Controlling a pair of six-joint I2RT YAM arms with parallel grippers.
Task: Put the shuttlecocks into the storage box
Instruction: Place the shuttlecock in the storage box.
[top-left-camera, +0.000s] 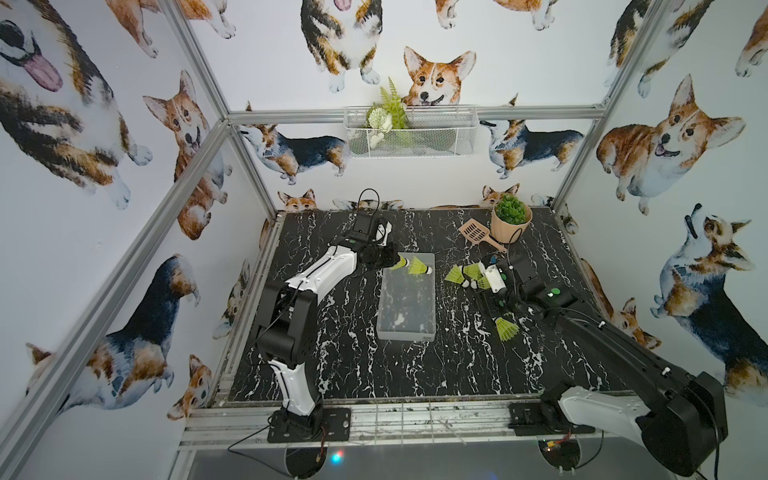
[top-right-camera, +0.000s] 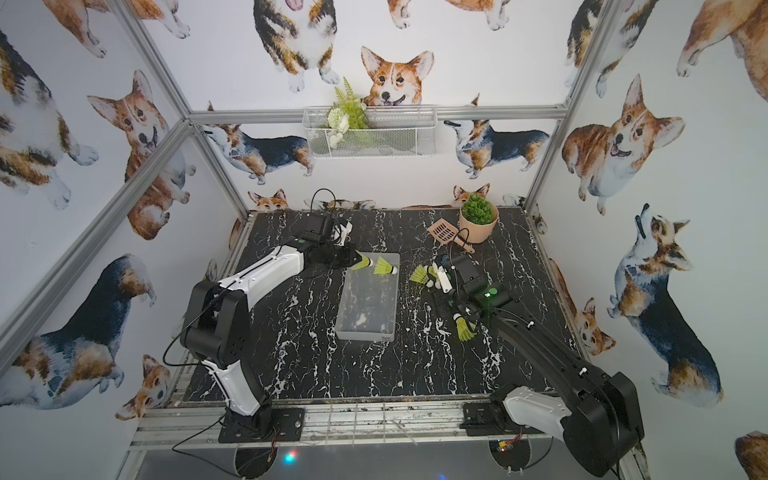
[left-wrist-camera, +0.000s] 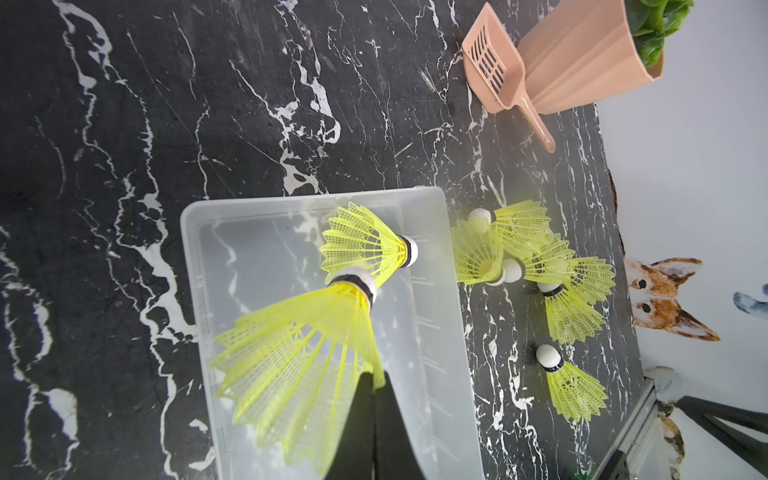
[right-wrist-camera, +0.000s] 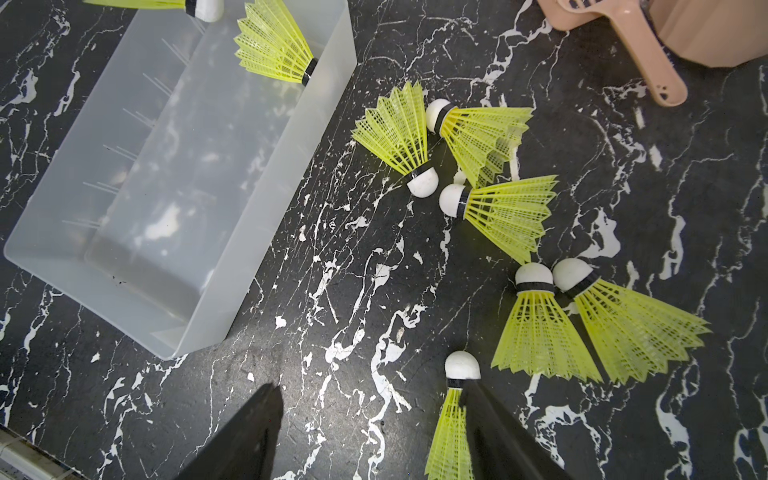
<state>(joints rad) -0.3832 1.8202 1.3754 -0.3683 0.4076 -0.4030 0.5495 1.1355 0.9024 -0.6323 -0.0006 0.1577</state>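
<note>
Now L claw (left-wrist-camera: 374, 376) clamped on shuttlecock (left-wrist-camera: 299, 345) over storage box (left-wrist-camera: 190, 257); R claw (right-wrist-camera: 370, 386) apart.

That neon yellow plastic shuttlecock (right-wrist-camera: 451, 417) right against one jaw is half hidden behind it, skirt running out of the right wrist view.
</note>
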